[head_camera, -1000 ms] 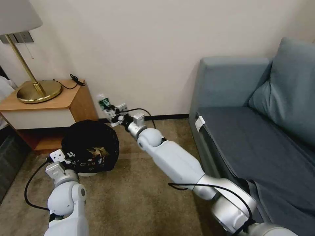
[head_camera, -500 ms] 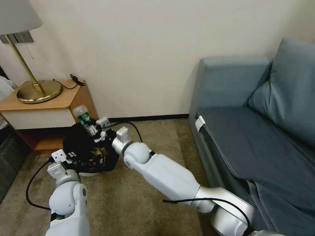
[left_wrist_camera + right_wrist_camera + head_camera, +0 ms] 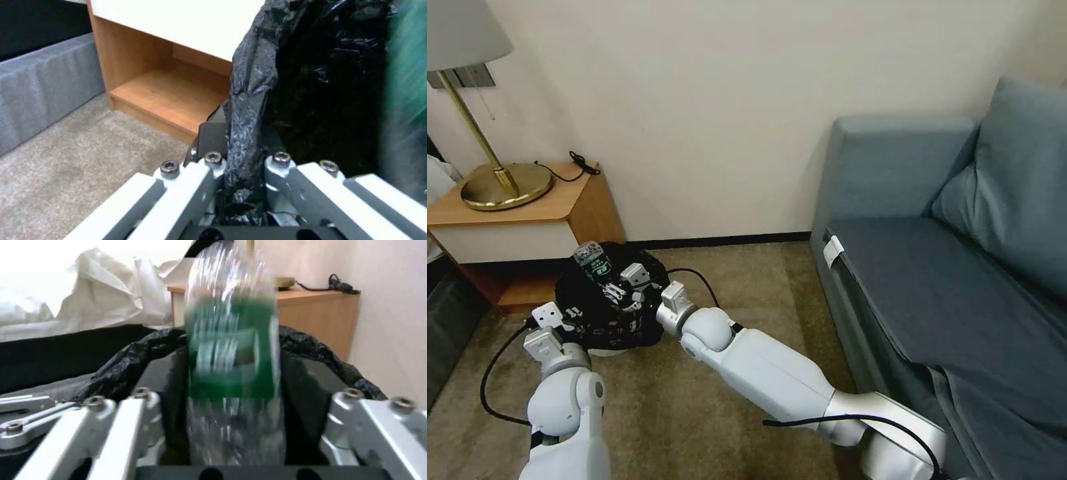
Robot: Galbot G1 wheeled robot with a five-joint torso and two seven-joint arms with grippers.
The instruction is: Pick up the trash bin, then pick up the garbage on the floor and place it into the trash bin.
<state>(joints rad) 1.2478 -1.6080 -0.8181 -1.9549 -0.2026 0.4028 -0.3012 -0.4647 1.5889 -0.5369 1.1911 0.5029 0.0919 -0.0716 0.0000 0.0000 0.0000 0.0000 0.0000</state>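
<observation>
At the lower left of the head picture, the left gripper [image 3: 570, 312] was at the near edge of the trash bin [image 3: 594, 320]. Its jaws were pinched shut on the black liner [image 3: 249, 100] at the rim, with the crinkly plastic squeezed between them in the left wrist picture. The bin sat low in front of the wooden nightstand [image 3: 520, 213], and the lamp [image 3: 500, 183] stood on top of that.

A little to the right, the right gripper [image 3: 610, 288] reached across over the bin's open mouth. Its jaws were opening around the bottle [image 3: 594, 260], a small clear one with a green label. In the right wrist picture the bottle [image 3: 231, 350] stood up straight between the jaws, with its long side running up and down and the dark inside of the bin just behind and below it.

So the bottle was above the bin, and the hole lay right under it. Only the right arm had been carrying garbage. I think letting go would drop it in.

At the right side sat the blue sofa [image 3: 947, 267].
</observation>
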